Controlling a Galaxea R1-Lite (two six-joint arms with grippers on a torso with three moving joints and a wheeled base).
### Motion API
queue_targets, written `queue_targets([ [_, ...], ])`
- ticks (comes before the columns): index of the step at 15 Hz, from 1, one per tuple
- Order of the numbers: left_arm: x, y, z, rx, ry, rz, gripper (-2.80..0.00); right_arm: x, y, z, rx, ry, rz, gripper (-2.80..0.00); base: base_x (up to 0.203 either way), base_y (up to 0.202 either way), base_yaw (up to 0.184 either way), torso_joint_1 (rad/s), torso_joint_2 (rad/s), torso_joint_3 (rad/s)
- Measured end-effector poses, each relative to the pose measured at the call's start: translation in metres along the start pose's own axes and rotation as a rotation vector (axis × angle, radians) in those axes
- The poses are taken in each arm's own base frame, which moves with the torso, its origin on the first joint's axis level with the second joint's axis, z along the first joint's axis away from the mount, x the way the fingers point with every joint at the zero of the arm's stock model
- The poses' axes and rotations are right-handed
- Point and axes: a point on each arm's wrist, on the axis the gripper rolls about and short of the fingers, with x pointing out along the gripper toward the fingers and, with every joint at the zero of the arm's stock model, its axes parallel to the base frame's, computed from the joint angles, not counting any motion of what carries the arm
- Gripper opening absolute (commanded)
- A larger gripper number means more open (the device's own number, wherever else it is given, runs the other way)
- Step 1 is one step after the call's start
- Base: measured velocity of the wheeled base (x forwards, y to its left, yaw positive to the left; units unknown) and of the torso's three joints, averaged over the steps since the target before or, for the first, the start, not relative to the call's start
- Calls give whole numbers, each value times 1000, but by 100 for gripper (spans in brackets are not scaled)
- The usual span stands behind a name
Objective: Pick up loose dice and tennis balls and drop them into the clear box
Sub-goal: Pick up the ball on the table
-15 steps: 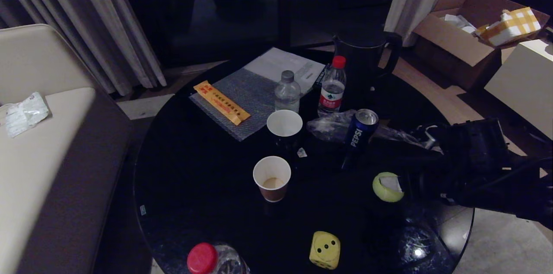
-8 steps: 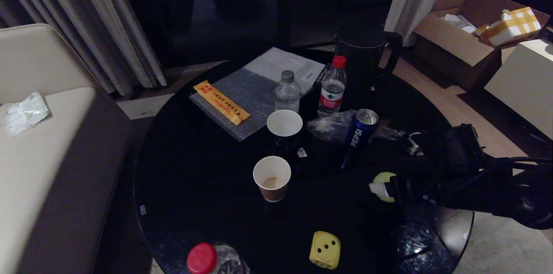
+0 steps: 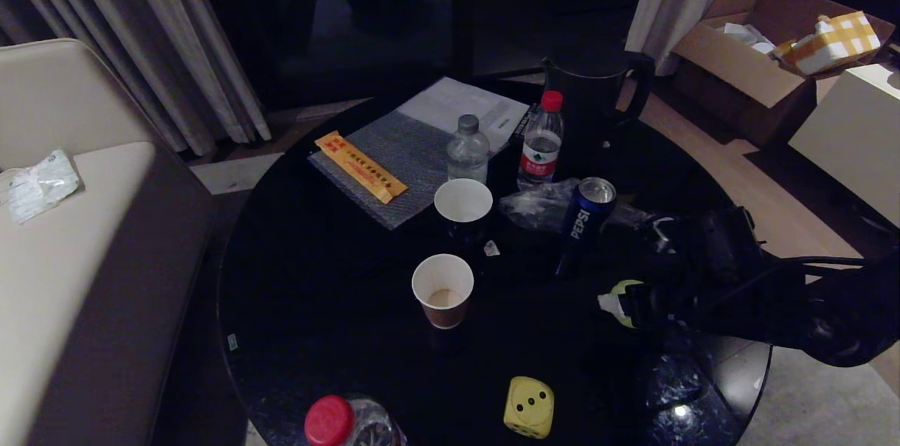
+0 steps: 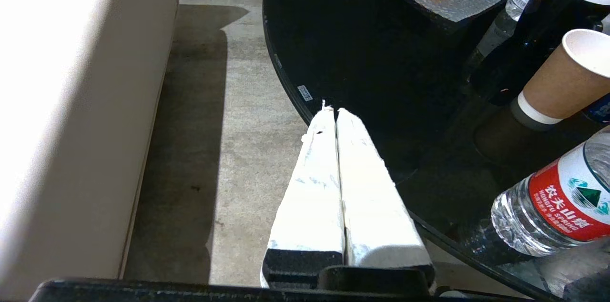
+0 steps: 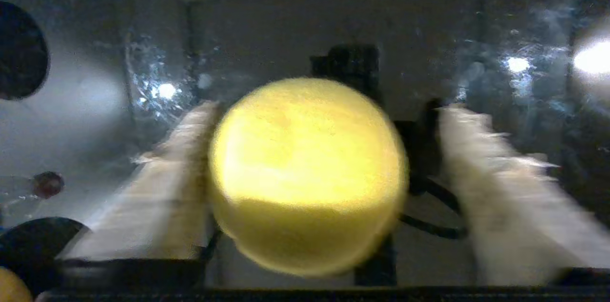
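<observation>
Dark round table (image 3: 316,277): my right gripper (image 5: 314,183) is spread wide around the tennis ball (image 5: 307,173), just right of the Pepsi can (image 3: 585,214); one finger looks touching, the other apart.

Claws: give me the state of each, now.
Left claw: closed, empty.
Right claw: open around the tennis ball, not gripping yet.
</observation>
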Motion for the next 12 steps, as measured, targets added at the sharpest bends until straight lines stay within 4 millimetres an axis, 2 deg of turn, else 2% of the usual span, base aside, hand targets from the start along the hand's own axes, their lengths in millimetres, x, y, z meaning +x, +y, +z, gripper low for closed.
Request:
queue_targets([
  [6, 0, 0, 0, 0, 0, 0, -280, 3, 0, 1, 1, -4, -8, -280, 0, 0, 0, 0, 0, 0],
  [9, 0, 0, 0, 0, 0, 0, -280, -9, -1, 2, 4, -21, -12, -280, 0, 0, 0, 0, 0, 0],
  [12, 0, 0, 0, 0, 0, 0, -280, -29, -4, 1, 6, -19, -40, -280, 0, 0, 0, 0, 0, 0],
])
